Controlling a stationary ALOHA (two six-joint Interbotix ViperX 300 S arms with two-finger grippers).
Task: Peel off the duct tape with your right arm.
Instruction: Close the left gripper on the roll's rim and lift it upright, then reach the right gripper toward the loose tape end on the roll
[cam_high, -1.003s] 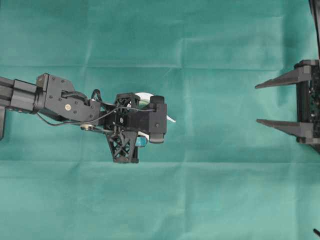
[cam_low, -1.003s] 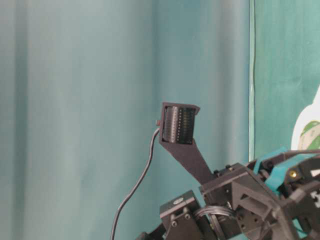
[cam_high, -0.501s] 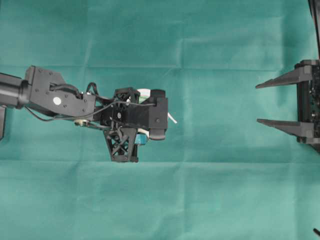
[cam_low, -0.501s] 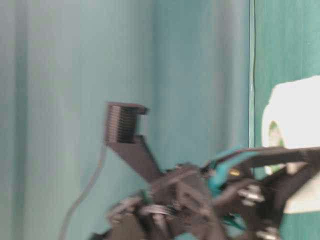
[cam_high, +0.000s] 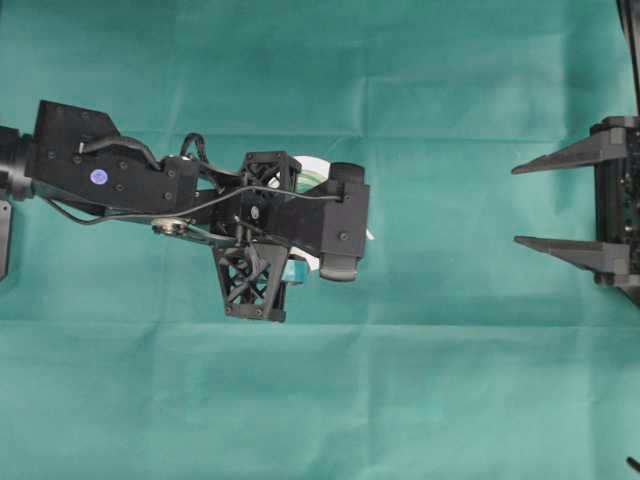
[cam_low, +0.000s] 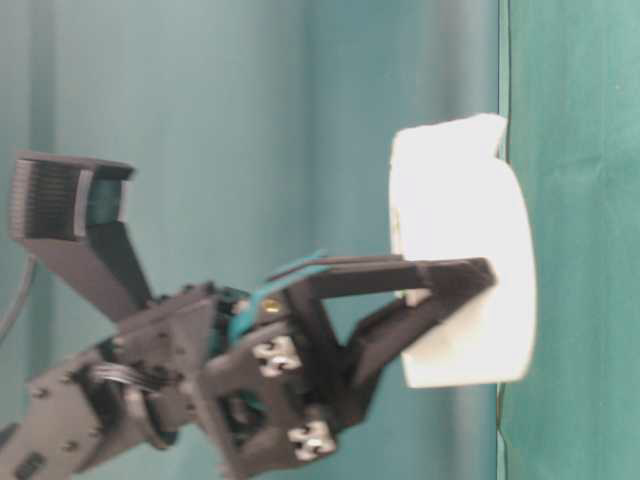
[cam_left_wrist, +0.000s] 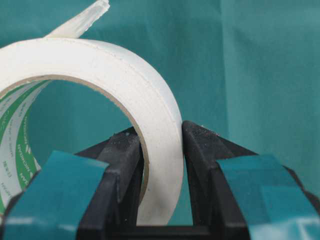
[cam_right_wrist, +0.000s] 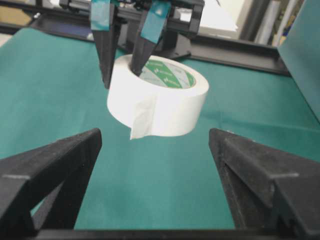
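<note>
The duct tape (cam_right_wrist: 160, 95) is a white roll with a green-printed core, held off the green cloth. Its loose strip end (cam_right_wrist: 142, 117) hangs on the side facing my right gripper. My left gripper (cam_left_wrist: 160, 145), with lattice-framed fingers, is shut on the roll's wall, one finger (cam_left_wrist: 125, 155) inside the ring and one outside. The roll also shows in the table-level view (cam_low: 465, 250) and peeks from under the left wrist in the overhead view (cam_high: 316, 166). My right gripper (cam_high: 514, 207) is open and empty at the right edge, well apart from the roll, pointing at it (cam_right_wrist: 155, 134).
Green cloth (cam_high: 440, 380) covers the table, with fold lines across it. A black frame rail (cam_right_wrist: 240, 50) runs behind the left arm in the right wrist view. The left arm's body (cam_high: 110, 180) stretches in from the left edge.
My left gripper has moved right, toward my right gripper, and lifted the tape roll, which has come fully into the table-level view. The right gripper has not moved.
</note>
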